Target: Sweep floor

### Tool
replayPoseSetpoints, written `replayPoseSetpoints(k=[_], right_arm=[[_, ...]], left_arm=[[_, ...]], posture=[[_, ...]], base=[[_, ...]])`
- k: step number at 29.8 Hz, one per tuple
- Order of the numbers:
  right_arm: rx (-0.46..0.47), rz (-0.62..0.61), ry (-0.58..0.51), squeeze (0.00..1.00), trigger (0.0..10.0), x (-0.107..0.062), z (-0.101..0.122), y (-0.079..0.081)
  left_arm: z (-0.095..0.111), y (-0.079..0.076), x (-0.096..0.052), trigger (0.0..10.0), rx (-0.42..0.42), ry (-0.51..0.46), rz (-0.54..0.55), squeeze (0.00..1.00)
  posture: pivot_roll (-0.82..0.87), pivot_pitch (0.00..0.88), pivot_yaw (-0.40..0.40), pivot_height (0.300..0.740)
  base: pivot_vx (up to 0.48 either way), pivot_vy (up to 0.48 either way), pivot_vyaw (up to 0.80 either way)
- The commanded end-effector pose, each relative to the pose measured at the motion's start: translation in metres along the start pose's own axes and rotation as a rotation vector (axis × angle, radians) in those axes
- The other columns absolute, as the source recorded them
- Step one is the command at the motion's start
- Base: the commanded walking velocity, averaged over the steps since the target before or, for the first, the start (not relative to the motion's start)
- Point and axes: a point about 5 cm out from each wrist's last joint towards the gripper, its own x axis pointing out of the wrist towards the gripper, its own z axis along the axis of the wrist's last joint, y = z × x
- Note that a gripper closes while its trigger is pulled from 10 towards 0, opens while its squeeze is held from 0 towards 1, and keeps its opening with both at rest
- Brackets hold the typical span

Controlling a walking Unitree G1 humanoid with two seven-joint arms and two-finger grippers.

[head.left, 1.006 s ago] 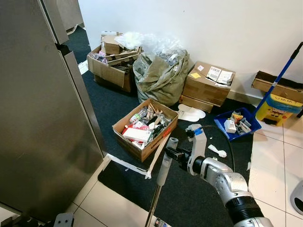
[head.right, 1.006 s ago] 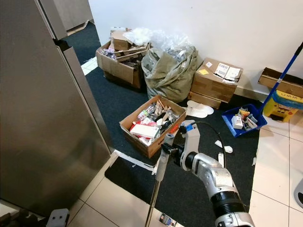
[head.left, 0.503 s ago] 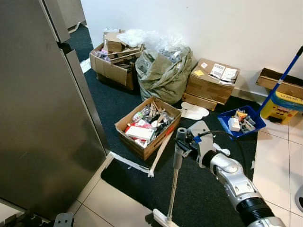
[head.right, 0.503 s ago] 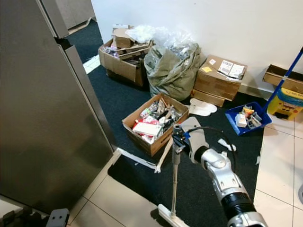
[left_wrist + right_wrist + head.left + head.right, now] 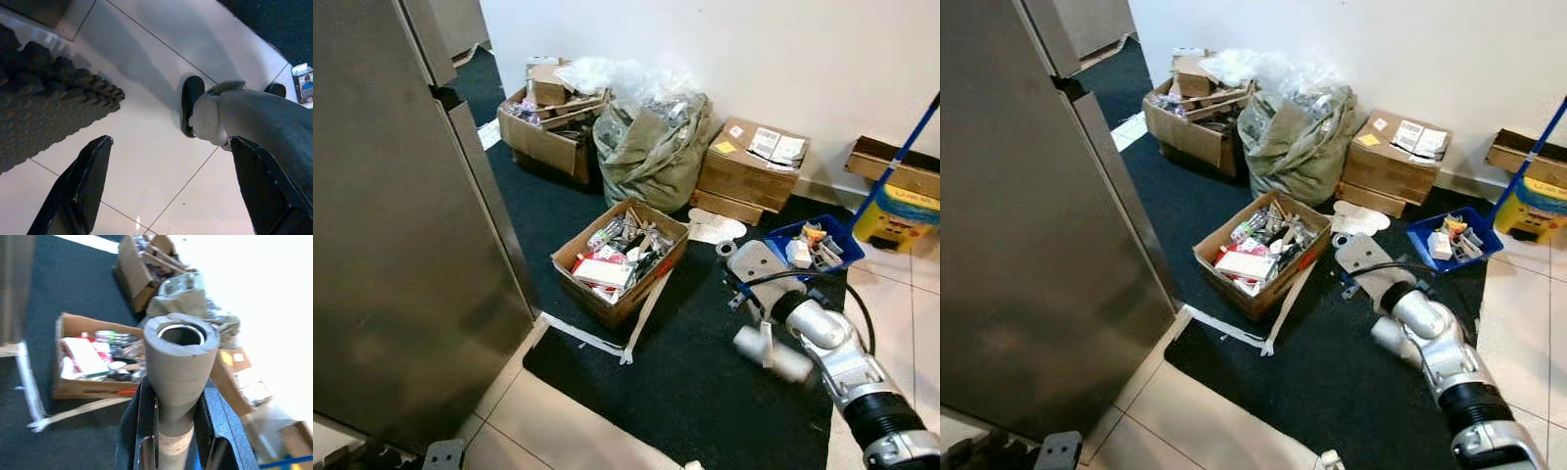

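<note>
Two black fingers of the right end effector (image 5: pixel 178 431) clamp a grey broom handle (image 5: pixel 178 367), its hollow top pointing toward the camera. From the head views, the right arm (image 5: pixel 822 343) reaches out at about 4 o'clock over the dark carpet (image 5: pixel 705 382), with the grey handle end (image 5: pixel 773 354) showing at the gripper's far tip.

Left end effector (image 5: pixel 171 191): fingers spread wide, holding nothing, hanging over white floor tiles (image 5: pixel 146 161) beside the robot's grey leg and dark foot (image 5: pixel 191 105).

Open cardboard box of mixed items (image 5: pixel 620 259) at centre on the carpet. Blue dustpan (image 5: pixel 808 253) holding scraps at 2 o'clock, its blue pole (image 5: pixel 901 152) rising to the frame edge. Olive bag (image 5: pixel 651 147) and sealed cartons (image 5: pixel 749 166) at 12 o'clock against the wall. Steel fridge (image 5: pixel 401 245) at 9 o'clock.
</note>
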Motion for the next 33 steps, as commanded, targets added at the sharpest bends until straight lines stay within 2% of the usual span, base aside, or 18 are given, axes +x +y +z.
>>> replayPoseSetpoints(k=[1, 2, 4, 5, 6, 7, 9, 10, 11, 13, 17, 19, 21, 26, 28, 33], right_arm=[[0.019, -0.034, -0.056, 0.00, 10.0, 0.003, 0.010, -0.007], [0.019, -0.034, -0.056, 0.00, 10.0, 0.003, 0.010, -0.007], [0.132, -0.045, -0.085, 0.00, 10.0, 0.006, 0.013, -0.008], [0.132, -0.045, -0.085, 0.00, 10.0, 0.006, 0.013, -0.008], [0.212, -0.045, -0.100, 0.00, 10.0, 0.008, 0.015, -0.007], [0.335, -0.037, -0.119, 0.00, 10.0, 0.011, 0.018, -0.005], [0.335, -0.037, -0.119, 0.00, 10.0, 0.011, 0.018, -0.005], [0.459, -0.018, -0.143, 0.00, 10.0, 0.014, 0.022, -0.003], [0.459, -0.018, -0.143, 0.00, 10.0, 0.014, 0.022, -0.003], [0.638, 0.069, -0.178, 0.00, 10.0, 0.017, 0.032, -0.003], [0.670, 0.100, -0.189, 0.00, 10.0, 0.016, 0.036, -0.006], [0.675, 0.123, -0.215, 0.00, 10.0, 0.017, 0.045, -0.016], [0.678, 0.123, -0.233, 0.00, 10.0, 0.018, 0.049, -0.020], [0.686, 0.135, -0.252, 0.00, 10.0, 0.019, 0.054, -0.021], [0.717, 0.187, -0.268, 0.00, 10.0, 0.021, 0.062, -0.009], [0.746, 0.202, -0.269, 0.00, 10.0, 0.023, 0.065, -0.003]], left_arm=[[-0.006, 0.006, -0.003, 10.0, -0.002, 0.022, 0.017, 0.00], [-0.006, 0.006, -0.003, 10.0, -0.002, 0.022, 0.017, 0.00], [-0.006, 0.006, -0.003, 10.0, 0.001, 0.022, 0.015, 0.00], [-0.006, 0.006, -0.003, 10.0, 0.001, 0.022, 0.015, 0.00], [-0.006, 0.006, -0.002, 10.0, 0.002, 0.022, 0.014, 0.00], [-0.006, 0.006, -0.002, 10.0, 0.002, 0.022, 0.013, 0.00], [-0.006, 0.006, -0.002, 10.0, 0.002, 0.022, 0.013, 0.00], [-0.006, 0.005, -0.002, 10.0, 0.004, 0.022, 0.010, 0.00], [-0.006, 0.005, -0.002, 10.0, 0.004, 0.022, 0.010, 0.00], [-0.006, 0.004, -0.002, 10.0, 0.007, 0.025, 0.003, 0.00], [-0.006, 0.003, -0.002, 10.0, 0.010, 0.026, -0.001, 0.00], [-0.006, 0.001, -0.002, 10.0, 0.016, 0.028, -0.010, 0.00], [-0.006, 0.001, -0.001, 10.0, 0.016, 0.027, -0.013, 0.00], [-0.006, 0.000, -0.001, 10.0, 0.013, 0.025, -0.017, 0.00], [-0.006, -0.002, -0.001, 10.0, 0.000, 0.021, -0.019, 0.00], [-0.005, -0.002, 0.000, 10.0, -0.009, 0.021, -0.014, 0.00]], posture=[[-0.03, 0.137, 0.035, 0.740], [-0.03, 0.137, 0.035, 0.740], [-0.03, 0.139, 0.033, 0.740], [-0.03, 0.139, 0.033, 0.740], [-0.04, 0.137, 0.032, 0.740], [-0.04, 0.135, 0.031, 0.740], [-0.04, 0.135, 0.031, 0.740], [-0.04, 0.131, 0.027, 0.740], [-0.04, 0.131, 0.027, 0.740], [-0.05, 0.122, 0.018, 0.740], [-0.05, 0.118, 0.015, 0.740], [-0.06, 0.096, 0.014, 0.740], [-0.06, 0.098, 0.011, 0.740], [-0.06, 0.096, 0.009, 0.740], [-0.06, 0.091, 0.007, 0.740], [-0.06, 0.088, 0.004, 0.740]], base=[[0.000, 0.000, 0.00], [0.000, 0.000, 0.00], [0.000, 0.000, 0.00], [0.000, 0.000, 0.00], [0.000, 0.000, 0.00], [0.000, 0.000, 0.00], [0.000, 0.000, 0.00], [0.000, 0.000, 0.00], [0.000, 0.000, 0.00], [0.000, 0.000, 0.00], [0.000, 0.000, 0.00], [0.000, 0.000, 0.00], [0.000, 0.000, 0.00], [0.000, 0.000, 0.00], [0.000, 0.000, -0.38], [0.000, 0.000, -0.75]])
